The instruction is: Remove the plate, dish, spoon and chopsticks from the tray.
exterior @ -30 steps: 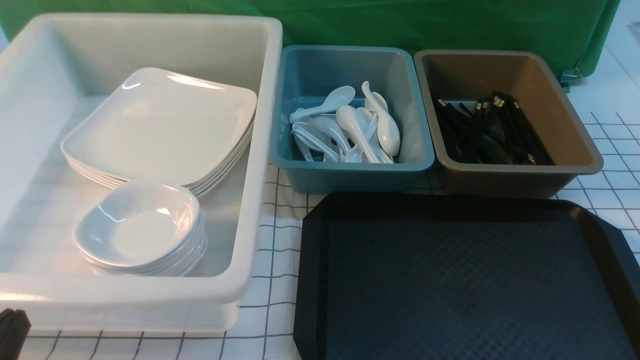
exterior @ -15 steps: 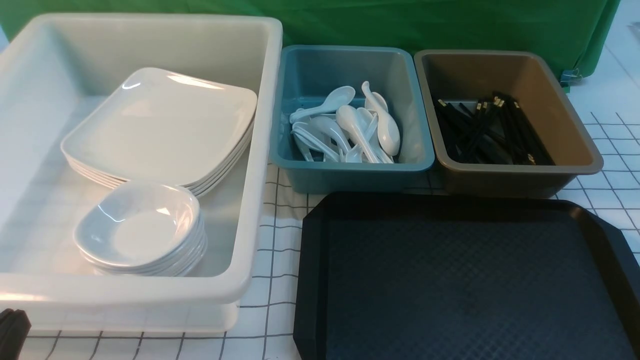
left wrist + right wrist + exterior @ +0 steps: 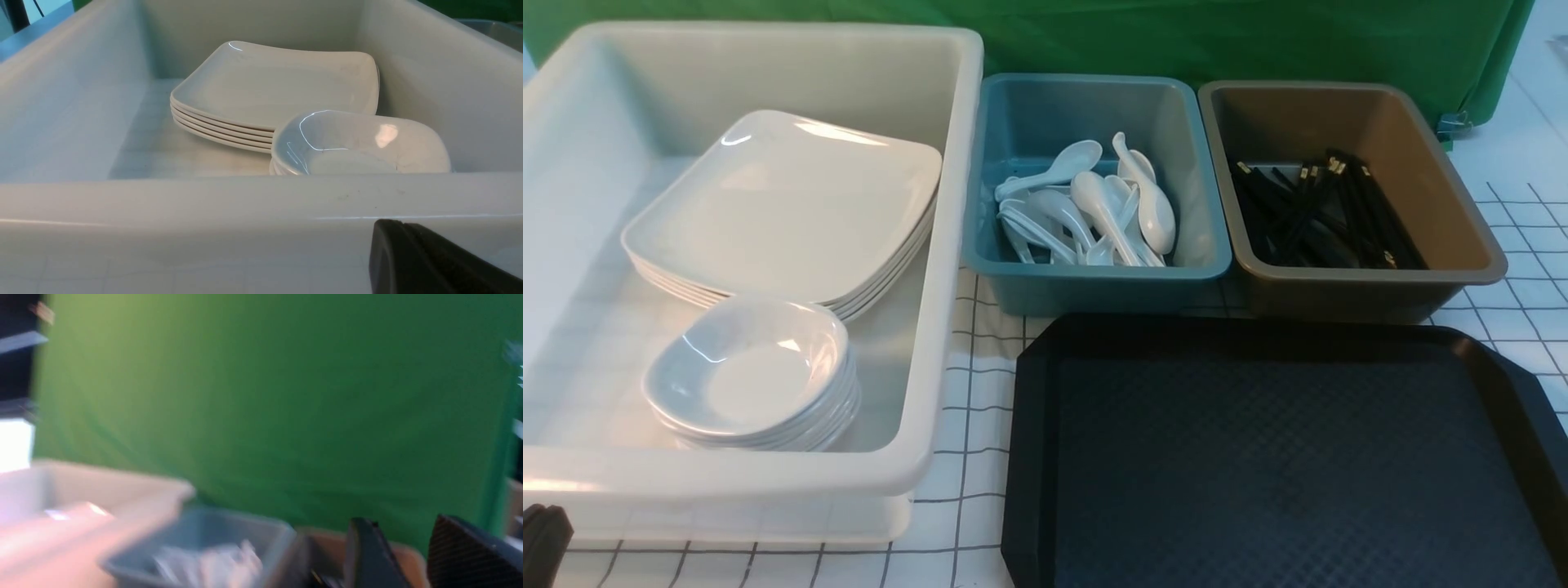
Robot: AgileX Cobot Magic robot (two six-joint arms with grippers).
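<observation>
A checked cloth (image 3: pixel 968 425) under the tray (image 3: pixel 1033 457), green backdrop (image 3: pixel 1176 41); left gripper (image 3: pixel 412 261) clenched, right gripper (image 3: pixel 402 555) (blurred) parted, holding nothing.

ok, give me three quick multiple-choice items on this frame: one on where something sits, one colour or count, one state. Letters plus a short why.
1. Where do the chopsticks lie?
A. on the tray
B. in the brown bin
C. in the teal bin

2. What colour is the bin holding the spoons?
A. teal
B. brown
C. white

3. What is on the tray?
A. one plate
B. a spoon and chopsticks
C. nothing visible

Answers:
1. B: the black sticks lie bunched inside the brown bin, behind the tray.
2. A: the white spoons are piled in the teal bin, between the white bin and the brown one.
3. C: the front view shows only the tray's bare textured surface; the plates and small dishes are stacked in the white bin.
</observation>
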